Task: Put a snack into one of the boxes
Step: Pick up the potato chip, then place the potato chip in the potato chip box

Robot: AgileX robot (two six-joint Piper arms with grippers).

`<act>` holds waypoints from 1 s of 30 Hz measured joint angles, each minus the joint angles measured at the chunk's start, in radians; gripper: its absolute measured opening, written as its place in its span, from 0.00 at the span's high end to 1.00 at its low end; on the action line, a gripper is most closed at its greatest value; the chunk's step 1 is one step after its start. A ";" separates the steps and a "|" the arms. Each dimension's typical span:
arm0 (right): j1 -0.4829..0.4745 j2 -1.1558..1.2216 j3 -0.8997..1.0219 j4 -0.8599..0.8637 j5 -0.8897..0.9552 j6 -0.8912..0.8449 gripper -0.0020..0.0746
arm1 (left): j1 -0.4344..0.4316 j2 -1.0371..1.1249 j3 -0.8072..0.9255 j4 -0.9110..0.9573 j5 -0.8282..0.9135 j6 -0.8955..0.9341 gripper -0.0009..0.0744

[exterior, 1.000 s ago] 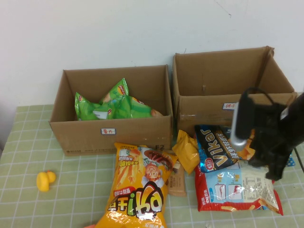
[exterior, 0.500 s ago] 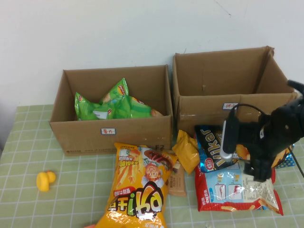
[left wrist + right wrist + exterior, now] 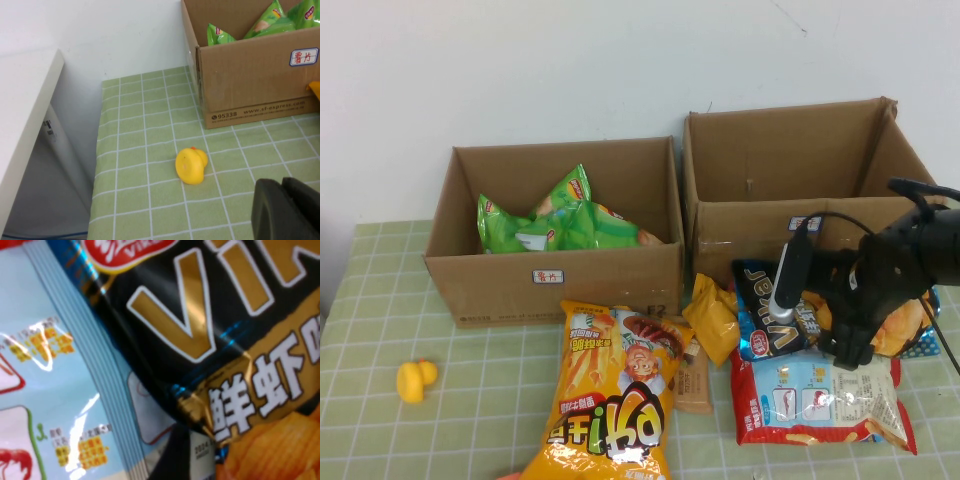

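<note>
1. Snacks lie heaped at your lower right below the boxes [image 3: 680, 215]; your right pincer [image 3: 848, 350] is down on the black Viker bag [image 3: 772, 315], its opening hidden.
2. Left pincer [image 3: 290, 210] sits parked away from the duck [image 3: 191, 165], grip unreadable.
3. Green checked worktop [image 3: 380, 300]; white wall [image 3: 520, 70] behind.

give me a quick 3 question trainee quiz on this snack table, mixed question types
1. True or false: the right gripper hovers over the black Viker snack bag.
2. Which box holds green snack bags? A) left box B) right box
3. Fill in: the small yellow toy beside the left box is a rubber ____.

Key
1. True; the left gripper sits away from the rubber duck.
2. A
3. duck
</note>
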 joint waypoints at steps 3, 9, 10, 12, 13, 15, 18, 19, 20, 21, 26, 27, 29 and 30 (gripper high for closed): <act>0.000 0.006 -0.004 -0.019 0.003 0.000 0.10 | 0.000 0.000 0.000 0.000 0.000 0.000 0.99; 0.002 0.012 -0.004 -0.092 0.008 0.002 0.44 | 0.000 0.000 0.000 0.000 0.000 0.000 0.99; 0.002 0.012 -0.006 -0.102 0.013 0.004 0.57 | 0.000 0.000 0.000 0.000 0.000 0.000 0.99; 0.002 0.012 -0.018 -0.114 0.041 0.030 0.77 | 0.000 0.000 0.000 0.000 0.000 0.000 0.99; 0.002 0.012 -0.029 -0.118 0.064 0.052 0.84 | 0.000 0.000 0.000 0.000 0.000 0.000 0.99; 0.003 0.000 -0.044 -0.115 0.109 0.096 0.89 | 0.000 0.000 0.000 0.000 0.000 0.000 0.99; 0.003 -0.040 -0.049 -0.067 0.166 0.119 0.91 | 0.000 0.000 0.000 0.000 0.000 0.000 0.99; 0.003 -0.061 -0.049 -0.035 0.178 0.122 0.91 | 0.000 0.000 0.000 0.000 0.000 0.000 0.99; 0.003 -0.087 -0.049 -0.004 0.185 0.124 0.91 | 0.000 0.000 0.000 0.000 0.000 0.000 0.99; 0.003 -0.116 -0.049 0.039 0.190 0.124 0.91 | 0.000 0.000 0.000 0.000 0.000 0.000 0.99; 0.030 -0.274 -0.049 0.213 0.199 0.083 0.91 | 0.000 0.000 0.000 0.000 0.000 0.000 0.99; 0.043 -0.308 -0.051 0.234 0.200 0.066 0.91 | 0.000 0.000 0.000 0.000 0.000 0.000 0.99; 0.076 -0.369 -0.061 0.253 0.206 0.043 0.91 | 0.000 0.000 0.000 0.000 0.000 0.000 0.99; 0.098 -0.391 -0.070 0.260 0.208 0.029 0.91 | 0.000 0.000 0.000 0.000 0.000 0.000 0.99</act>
